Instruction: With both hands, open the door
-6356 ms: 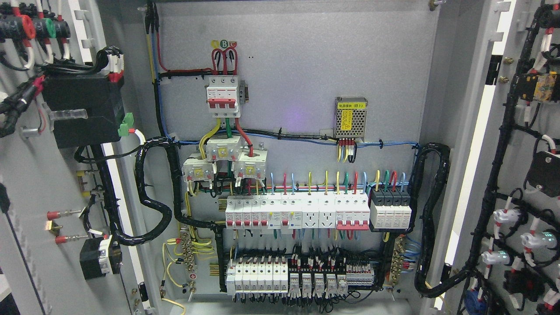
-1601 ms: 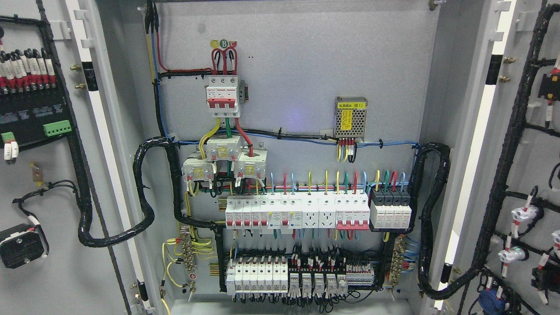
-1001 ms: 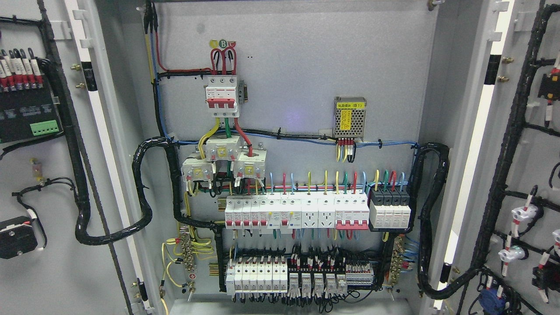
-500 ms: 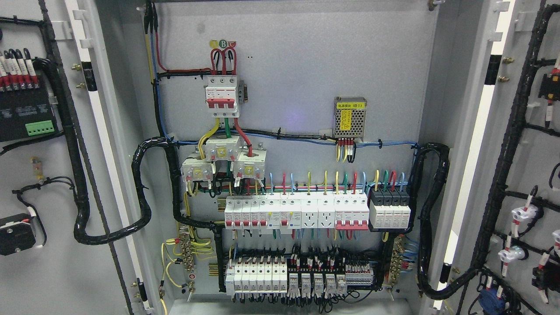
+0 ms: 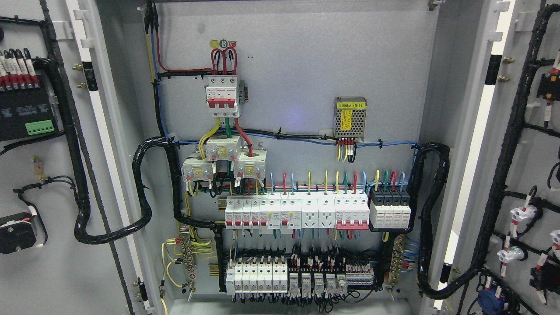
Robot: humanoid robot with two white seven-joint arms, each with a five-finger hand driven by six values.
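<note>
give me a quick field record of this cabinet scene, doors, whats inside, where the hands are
left door: swung open, inner face toward the camera, carrying black modules and a wire loom
right door: swung open, inner face carrying black looms and white fittings
cabinet back panel: fully exposed
main breaker: upper left of the panel, red handle
power supply: metal mesh box with yellow label, upper right of the panel
breaker row: across the middle
terminal row: along the bottom
left hand: not in view
right hand: not in view

Grey left door (image 5: 39, 271) and right door (image 5: 531, 166) — both swung wide open.
</note>
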